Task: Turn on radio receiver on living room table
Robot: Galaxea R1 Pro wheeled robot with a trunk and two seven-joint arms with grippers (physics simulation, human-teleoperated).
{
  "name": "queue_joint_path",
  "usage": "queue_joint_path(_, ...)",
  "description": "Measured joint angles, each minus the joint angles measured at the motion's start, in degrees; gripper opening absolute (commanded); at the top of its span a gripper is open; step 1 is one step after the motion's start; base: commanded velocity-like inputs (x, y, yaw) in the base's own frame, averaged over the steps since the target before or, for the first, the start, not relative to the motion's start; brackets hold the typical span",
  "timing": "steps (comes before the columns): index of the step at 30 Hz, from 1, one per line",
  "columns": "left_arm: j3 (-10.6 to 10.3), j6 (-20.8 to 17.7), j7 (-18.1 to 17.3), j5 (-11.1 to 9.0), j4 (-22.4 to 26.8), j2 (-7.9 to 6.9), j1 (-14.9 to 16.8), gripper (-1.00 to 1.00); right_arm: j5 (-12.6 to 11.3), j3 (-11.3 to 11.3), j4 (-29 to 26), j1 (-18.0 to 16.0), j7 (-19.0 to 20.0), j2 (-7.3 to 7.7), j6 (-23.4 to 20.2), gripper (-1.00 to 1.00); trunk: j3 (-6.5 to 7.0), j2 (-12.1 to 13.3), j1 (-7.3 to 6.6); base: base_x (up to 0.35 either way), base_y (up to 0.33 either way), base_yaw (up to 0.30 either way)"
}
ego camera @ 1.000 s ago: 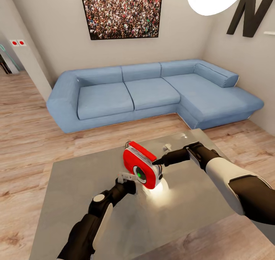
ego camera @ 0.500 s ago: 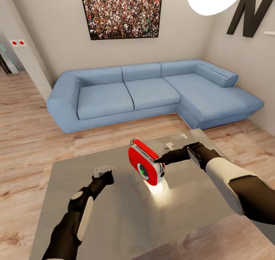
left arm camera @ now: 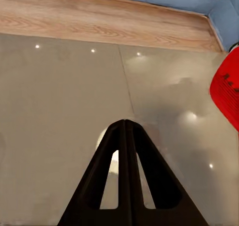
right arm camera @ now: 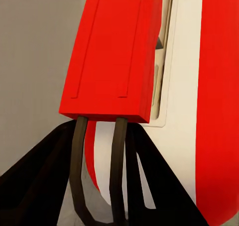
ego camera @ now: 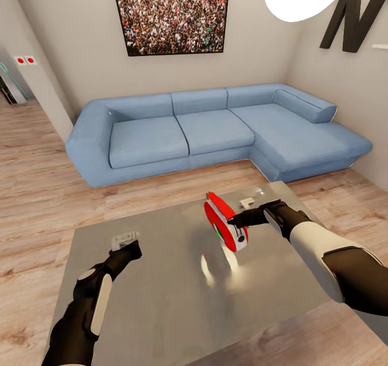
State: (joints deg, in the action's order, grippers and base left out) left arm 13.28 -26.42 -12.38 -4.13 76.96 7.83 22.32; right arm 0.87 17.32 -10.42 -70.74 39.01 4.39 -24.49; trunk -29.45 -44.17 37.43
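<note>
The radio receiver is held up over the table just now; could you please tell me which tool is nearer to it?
The right tool is nearer: it grips the radio receiver above the table. The left tool, shut, sits apart from it over the table's other side.

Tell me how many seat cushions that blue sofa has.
3 on the blue sofa: one at the head view's left end, one in the middle, and the long chaise cushion on the right by the wall. None looks hidden.
</note>
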Motion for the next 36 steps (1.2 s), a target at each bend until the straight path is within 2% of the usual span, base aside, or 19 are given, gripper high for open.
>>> queue_joint_path(3, 0.02, -1.37, 1.05, -0.03, 0.03, -0.42, 0.01, -1.00, 0.15, 0.05, 0.01, 0.00, -1.93, -0.02, -0.12, -1.00, 0.00, 0.00, 0.00, 0.000, 0.000, 0.000)
queue_joint_path(4, 0.01, -1.65, 1.66, -0.05, 0.03, -0.50, 0.01, -1.00, 0.13, 0.00, 0.00, -0.01, -3.32, -0.04, -0.43, -1.00, 0.00, 0.00, 0.00, 0.000, 0.000, 0.000)
queue_joint_path(5, 0.00, -2.00, 2.34, -0.10, 0.03, -0.64, 0.00, -1.00, -0.38, -0.34, -0.01, 0.00, -6.68, -0.10, -1.85, -1.00, 0.00, 0.00, 0.00, 0.000, 0.000, 0.000)
queue_joint_path(6, 0.00, -2.13, 2.49, -0.15, 0.04, -0.72, 0.00, -1.00, 1.15, 0.56, 0.09, 0.00, -8.41, -0.11, -2.18, -1.00, 0.00, 0.00, 0.00, 0.000, 0.000, 0.000)
queue_joint_path(7, 0.00, -2.22, 2.57, -0.22, 0.07, -0.78, 0.00, -1.00, 0.54, 0.38, 0.08, 0.01, -9.40, -0.18, -2.80, -1.00, 0.00, 0.00, 0.00, 0.000, 0.000, 0.000)
queue_joint_path(9, -0.01, -2.33, 2.65, -0.27, 0.20, -0.84, 0.00, -1.00, -0.80, -0.34, -0.02, 0.00, -10.33, -0.29, -3.53, -1.00, 0.00, 0.00, 0.00, 0.000, 0.000, 0.000)
queue_joint_path(12, 0.11, -2.40, 2.70, -0.22, 0.87, -1.15, 0.01, -1.00, -0.56, -0.18, 0.00, 0.01, -10.48, -0.33, -3.74, -1.00, 0.00, 0.00, 0.00, 0.000, 0.000, 0.000)
queue_joint_path(16, 0.24, -2.39, 2.71, -0.18, 1.14, -1.47, 0.00, -1.00, -3.02, -0.45, 0.02, 0.01, -4.66, -0.29, -3.72, -1.00, 0.00, 0.00, 0.00, 0.000, 0.000, 0.000)
queue_joint_path(20, 0.20, -2.41, 2.71, -0.20, 1.17, -1.50, 0.00, -1.00, -3.64, -0.32, 0.12, 0.01, 1.44, 0.07, -3.02, -1.00, 0.00, 0.00, 0.00, 0.000, 0.000, 0.000)
queue_joint_path(21, 0.18, -2.41, 2.71, -0.23, 1.17, -1.50, 0.00, -1.00, -3.73, -0.23, 0.34, 0.02, 3.67, 0.16, -2.29, -1.00, 0.00, 0.00, 0.00, 0.000, 0.000, 0.000)
queue_joint_path(24, 0.17, -2.41, 2.71, -0.26, 1.17, -1.50, 0.00, -1.00, -3.43, 0.12, 2.08, 0.02, 7.19, 0.25, 1.64, -1.00, 0.00, 0.00, 0.00, 0.000, 0.000, 0.000)
queue_joint_path(27, 0.17, -2.41, 2.71, -0.27, 1.17, -1.50, 0.00, -1.00, -3.70, -0.31, 4.42, 0.00, 8.18, 0.27, 5.46, -1.00, 0.00, 0.00, 0.00, 0.000, 0.000, 0.000)
queue_joint_path(29, 0.13, -2.42, 2.71, -0.27, 1.18, -1.49, 0.00, -1.00, -3.39, 1.07, 6.36, 0.01, 8.29, 0.28, 8.54, -1.00, -0.01, 0.00, 0.00, 0.000, 0.000, 0.000)
queue_joint_path(32, 0.09, -2.41, 2.72, -0.27, 1.11, -1.43, 0.00, -1.00, -6.04, -0.67, 9.36, 0.00, 8.34, 0.27, 12.46, -1.00, 0.00, 0.00, 0.00, 0.000, 0.000, 0.000)
queue_joint_path(34, 0.07, -2.42, 2.71, -0.27, 1.10, -1.42, 0.00, -1.00, -6.79, 1.27, 11.69, 0.01, 8.27, 0.27, 15.82, -1.00, -0.01, 0.00, 0.00, 0.000, 0.000, 0.000)
queue_joint_path(36, -0.01, -2.41, 2.72, -0.27, 1.09, -1.37, 0.00, -1.00, -7.92, 0.00, 12.36, 0.00, 8.36, 0.27, 17.53, -1.00, 0.00, 0.00, 0.00, 0.000, 0.000, 0.000)
